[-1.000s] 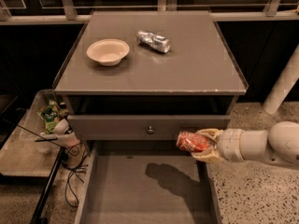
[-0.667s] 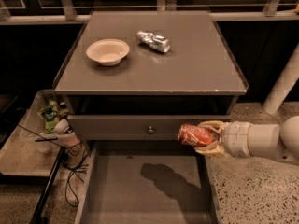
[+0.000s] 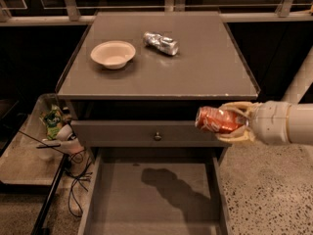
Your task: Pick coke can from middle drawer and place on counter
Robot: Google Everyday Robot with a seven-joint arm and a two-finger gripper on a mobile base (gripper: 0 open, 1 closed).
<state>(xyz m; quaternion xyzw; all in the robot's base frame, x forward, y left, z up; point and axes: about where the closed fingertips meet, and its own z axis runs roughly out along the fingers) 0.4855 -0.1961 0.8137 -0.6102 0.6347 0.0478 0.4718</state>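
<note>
No words or numbers can be read anywhere here.

The gripper (image 3: 226,122) is out in front of the right side of the cabinet. It sits just below the front edge of the counter (image 3: 195,72) and above the open middle drawer (image 3: 122,204). Its fingers are closed around the coke can (image 3: 214,120), which lies sideways between the jaws. The can is red with some pale marks on it, but they cannot be made out as letters.

Up and to the left of the jaws, a shiny silver can (image 3: 160,43) lies on the counter, with nothing readable on it. Far left of the jaws is a green packet (image 3: 51,121), and its print cannot be read either.
</note>
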